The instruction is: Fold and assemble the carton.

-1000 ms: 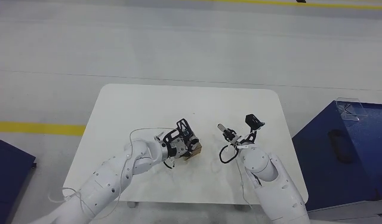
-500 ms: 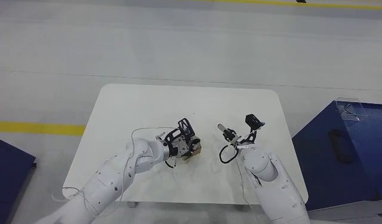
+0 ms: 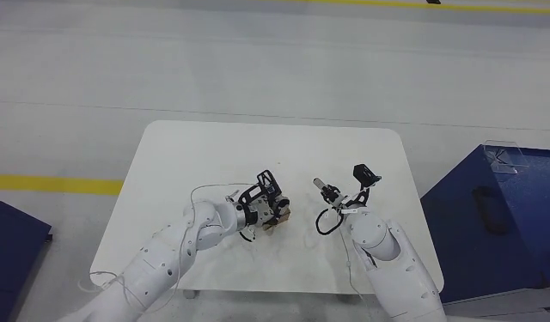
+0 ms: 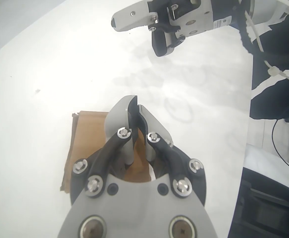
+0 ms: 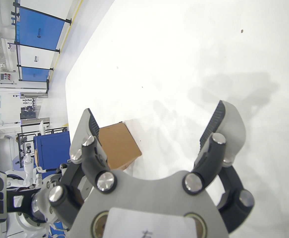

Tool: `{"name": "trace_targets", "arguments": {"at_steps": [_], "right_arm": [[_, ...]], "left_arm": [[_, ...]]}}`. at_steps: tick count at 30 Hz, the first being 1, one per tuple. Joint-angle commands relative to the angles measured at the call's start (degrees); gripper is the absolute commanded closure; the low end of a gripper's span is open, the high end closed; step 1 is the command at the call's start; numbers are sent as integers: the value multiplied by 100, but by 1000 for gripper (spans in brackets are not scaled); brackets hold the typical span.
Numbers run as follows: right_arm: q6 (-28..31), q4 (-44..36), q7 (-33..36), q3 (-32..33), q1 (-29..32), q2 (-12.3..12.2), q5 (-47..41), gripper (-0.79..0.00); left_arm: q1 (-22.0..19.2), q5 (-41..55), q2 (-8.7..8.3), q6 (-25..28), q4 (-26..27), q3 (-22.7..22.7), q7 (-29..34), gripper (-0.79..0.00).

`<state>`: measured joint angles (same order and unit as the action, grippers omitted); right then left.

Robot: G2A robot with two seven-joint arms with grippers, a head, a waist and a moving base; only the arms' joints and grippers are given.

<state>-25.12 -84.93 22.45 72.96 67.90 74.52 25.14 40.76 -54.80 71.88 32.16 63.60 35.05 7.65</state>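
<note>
The carton (image 5: 119,144) lies near the middle of the desk (image 3: 198,150). The left hand (image 4: 134,104), pressed together, seems to pinch its flap. The right hand (image 5: 154,107), spread and empty, has the carton close at nine o'clock.

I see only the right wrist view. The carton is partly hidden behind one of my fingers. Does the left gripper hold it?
Observer: Yes. In the left wrist view the left gripper has its fingers shut, with the cardboard of the carton pinched between them.
Operator: Thank you. Is my right gripper touching the carton?
Observer: No. From the top view, the right gripper is open and apart from the carton, with bare table between them.
</note>
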Motion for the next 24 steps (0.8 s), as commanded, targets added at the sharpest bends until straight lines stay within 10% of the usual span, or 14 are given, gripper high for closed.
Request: {"name": "trace_targets", "arguments": {"at_steps": [1, 16, 17, 18, 19, 20, 24], "right_arm": [[0, 0, 0, 0, 0, 0, 0, -785], [0, 0, 0, 0, 0, 0, 0, -785], [0, 0, 0, 0, 0, 0, 0, -785], [0, 0, 0, 0, 0, 0, 0, -785], [0, 0, 0, 0, 0, 0, 0, -785], [0, 0, 0, 0, 0, 0, 0, -784], [0, 0, 0, 0, 0, 0, 0, -784]], "left_arm": [[53, -190, -20, -81, 135, 91, -327, 0], [1916, -2075, -692, -1418, 2437, 1840, -1625, -43], [2030, -2144, -718, -1498, 2538, 1929, -1526, -570], [2066, -2157, -725, -1548, 2571, 1962, -1490, -785], [2066, -2157, -725, -1548, 2571, 1962, -1490, -785], [2064, -2159, -726, -1555, 2575, 1965, -1496, -12], [2066, -2158, -725, -1549, 2571, 1963, -1489, -237]]}}
